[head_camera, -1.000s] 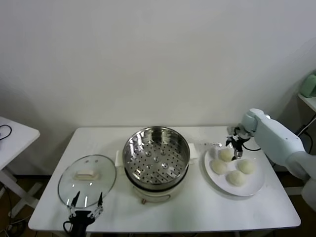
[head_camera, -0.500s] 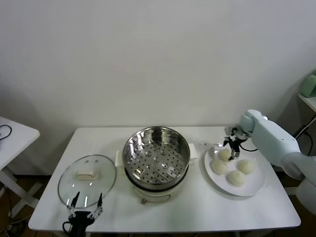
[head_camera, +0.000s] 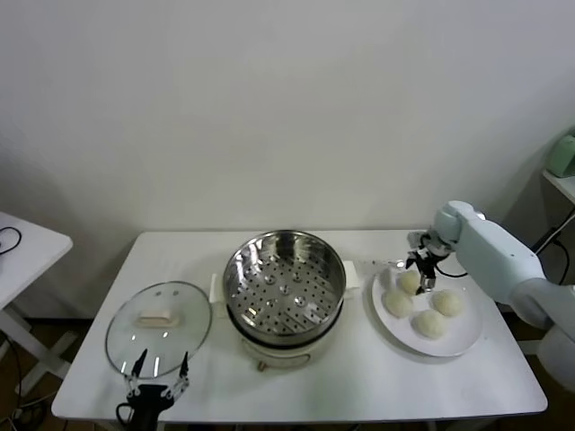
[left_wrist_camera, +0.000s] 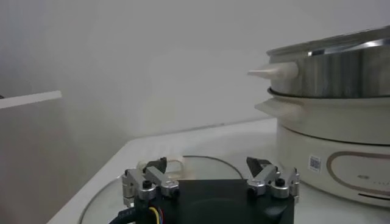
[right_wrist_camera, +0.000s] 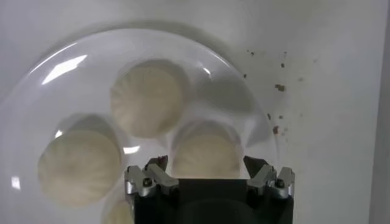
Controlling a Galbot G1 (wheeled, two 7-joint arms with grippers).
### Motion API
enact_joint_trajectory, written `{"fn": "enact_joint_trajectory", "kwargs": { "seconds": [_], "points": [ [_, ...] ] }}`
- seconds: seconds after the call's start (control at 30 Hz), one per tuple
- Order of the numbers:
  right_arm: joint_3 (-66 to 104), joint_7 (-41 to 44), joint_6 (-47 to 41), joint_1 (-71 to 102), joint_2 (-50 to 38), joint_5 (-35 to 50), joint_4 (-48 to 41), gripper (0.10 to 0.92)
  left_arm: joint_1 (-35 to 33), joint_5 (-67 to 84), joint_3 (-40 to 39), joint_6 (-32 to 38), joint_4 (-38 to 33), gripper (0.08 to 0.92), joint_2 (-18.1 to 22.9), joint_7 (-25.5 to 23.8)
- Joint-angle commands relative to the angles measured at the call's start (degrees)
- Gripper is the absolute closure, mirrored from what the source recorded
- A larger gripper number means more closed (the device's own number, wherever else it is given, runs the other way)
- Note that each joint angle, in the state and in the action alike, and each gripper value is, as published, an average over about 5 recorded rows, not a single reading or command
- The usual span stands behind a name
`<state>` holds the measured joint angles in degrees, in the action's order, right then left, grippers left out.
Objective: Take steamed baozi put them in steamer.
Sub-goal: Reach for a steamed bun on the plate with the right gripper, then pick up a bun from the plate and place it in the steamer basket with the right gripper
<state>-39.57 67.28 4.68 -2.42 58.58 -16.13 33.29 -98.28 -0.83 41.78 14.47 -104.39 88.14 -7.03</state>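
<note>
Reaching down over the plate (head_camera: 467,339) at the steamer's (head_camera: 284,280) three o'clock, the right gripper (head_camera: 422,268) hangs wide open and empty above the rearmost of four steamed baozi (head_camera: 411,281), while the left gripper (head_camera: 155,385) waits open near the glass lid (head_camera: 158,326).

The steamer (head_camera: 284,292) stands mid-table, lid (head_camera: 158,327) to its left, plate (head_camera: 464,337) of baozi (head_camera: 429,323) right.

White table (head_camera: 359,386) (plain white wall (head_camera: 287,108) behind).

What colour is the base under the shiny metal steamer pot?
Cream-white, with a thin brownish outline panel on the steamer base; the left wrist view shows it best.
</note>
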Motion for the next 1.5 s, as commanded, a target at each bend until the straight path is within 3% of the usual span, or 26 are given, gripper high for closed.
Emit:
{"fn": "enact_joint_trajectory", "kwargs": {
  "seconds": [0.03,0.33,0.63,1.0,1.27,1.5],
  "points": [
    [0.11,0.15,0.10,0.02,0.08,-0.98,-0.08,0.212,0.09,-0.17,0.05,0.05,0.20,0.177,0.02,0.00],
    [-0.02,0.14,0.83,-0.27,-0.30,-2.25,0.31,0.310,0.24,-0.69,-0.10,0.22,0.61,0.177,0.07,0.02],
    [-5.16,0.35,1.74,-3.36,-4.25,-0.50,7.87,0.329,0.19,-0.67,0.06,0.18,0.39,0.177,0.08,0.12],
    [-25.69,1.07,3.75,-24.33,-11.05,14.21,27.45,0.326,-0.17,-1.18,-0.02,0.19,-0.35,0.177,0.48,0.28],
    [-35.24,1.35,8.56,-40.82,-6.25,24.25,34.55,0.328,-0.55,-1.50,-0.07,0.35,-0.91,0.177,0.90,0.44],
    [-38.04,0.46,14.07,-44.72,-0.45,28.02,41.90,0.330,-0.82,-1.86,-0.06,0.72,-0.93,0.177,0.97,0.65]
  ]
}}
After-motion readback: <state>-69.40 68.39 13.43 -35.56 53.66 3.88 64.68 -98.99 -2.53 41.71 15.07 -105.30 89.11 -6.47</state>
